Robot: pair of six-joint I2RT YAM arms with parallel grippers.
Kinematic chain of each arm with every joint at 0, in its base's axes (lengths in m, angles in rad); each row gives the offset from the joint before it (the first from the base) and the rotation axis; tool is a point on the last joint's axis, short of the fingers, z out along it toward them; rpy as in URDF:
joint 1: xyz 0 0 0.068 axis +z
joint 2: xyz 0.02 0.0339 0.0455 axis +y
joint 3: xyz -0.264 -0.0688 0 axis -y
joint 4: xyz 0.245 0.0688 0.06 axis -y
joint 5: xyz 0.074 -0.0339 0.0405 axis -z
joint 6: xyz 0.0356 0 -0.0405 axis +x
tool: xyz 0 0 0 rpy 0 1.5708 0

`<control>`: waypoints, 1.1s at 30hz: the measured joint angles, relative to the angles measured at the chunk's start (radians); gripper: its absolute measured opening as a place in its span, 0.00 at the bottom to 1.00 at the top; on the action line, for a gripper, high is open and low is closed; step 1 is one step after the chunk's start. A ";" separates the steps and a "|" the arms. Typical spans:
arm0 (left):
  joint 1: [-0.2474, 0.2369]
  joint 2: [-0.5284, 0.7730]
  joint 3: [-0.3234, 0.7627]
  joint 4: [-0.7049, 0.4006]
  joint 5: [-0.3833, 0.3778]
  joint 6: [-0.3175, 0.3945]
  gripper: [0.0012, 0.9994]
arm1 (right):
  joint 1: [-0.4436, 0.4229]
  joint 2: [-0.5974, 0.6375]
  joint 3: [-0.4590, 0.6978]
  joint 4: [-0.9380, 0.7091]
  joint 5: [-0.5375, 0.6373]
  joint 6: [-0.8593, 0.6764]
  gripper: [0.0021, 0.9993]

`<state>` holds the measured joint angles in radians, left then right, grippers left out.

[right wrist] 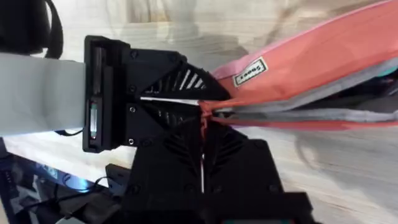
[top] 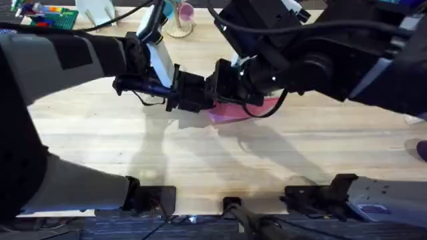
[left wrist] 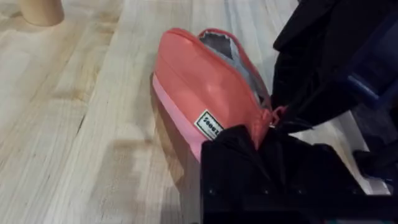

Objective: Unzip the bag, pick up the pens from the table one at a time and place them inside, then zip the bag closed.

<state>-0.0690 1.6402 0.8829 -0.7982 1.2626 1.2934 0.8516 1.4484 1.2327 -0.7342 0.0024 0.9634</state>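
Note:
The pink bag (top: 235, 111) lies on the table (top: 200, 160) at the middle, mostly under the two arms. My left gripper (top: 193, 97) is shut on the bag's near end (left wrist: 258, 134). My right gripper (top: 220, 87) meets it from the right and is shut on the red zipper pull (right wrist: 204, 113). In the left wrist view the bag (left wrist: 199, 81) gapes at its far end, showing grey lining (left wrist: 221, 46). The right wrist view shows the bag (right wrist: 323, 62) with its zipper edges parted. Pens show inside the bag.
A pink cup (top: 185, 12) and a pale wooden stand (top: 179, 28) are at the back middle. A green block plate (top: 57, 17) and a white object (top: 97, 13) sit at the back left. A tan cylinder (left wrist: 40, 9) stands beyond the bag.

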 joint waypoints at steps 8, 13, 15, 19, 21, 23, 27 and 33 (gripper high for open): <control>-0.001 0.000 0.000 0.008 0.002 -0.004 0.04 | -0.017 0.000 0.000 0.018 0.005 0.000 0.03; 0.000 0.000 0.000 0.010 0.002 -0.007 0.04 | -0.024 0.000 0.000 0.030 -0.001 -0.010 0.03; 0.000 0.000 0.000 0.010 0.001 -0.007 0.04 | -0.024 0.000 0.000 0.031 -0.002 -0.018 0.03; -0.001 0.000 0.000 0.011 0.010 -0.007 0.04 | -0.036 -0.012 0.000 0.029 -0.009 -0.029 0.03; -0.001 0.000 0.000 0.015 0.027 -0.008 0.04 | -0.048 -0.024 0.000 0.028 -0.016 -0.030 0.03; -0.001 0.000 0.000 0.018 0.037 -0.008 0.04 | -0.062 -0.038 0.000 0.023 -0.023 -0.030 0.03; -0.006 0.000 0.001 0.018 0.054 -0.008 0.04 | -0.084 -0.051 0.000 0.006 -0.042 -0.047 0.03; -0.011 0.000 0.001 0.018 0.054 -0.008 0.04 | -0.119 -0.052 0.000 -0.020 -0.075 -0.102 0.03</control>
<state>-0.0798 1.6398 0.8837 -0.7803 1.3170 1.2854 0.7329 1.3960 1.2324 -0.7539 -0.0731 0.8610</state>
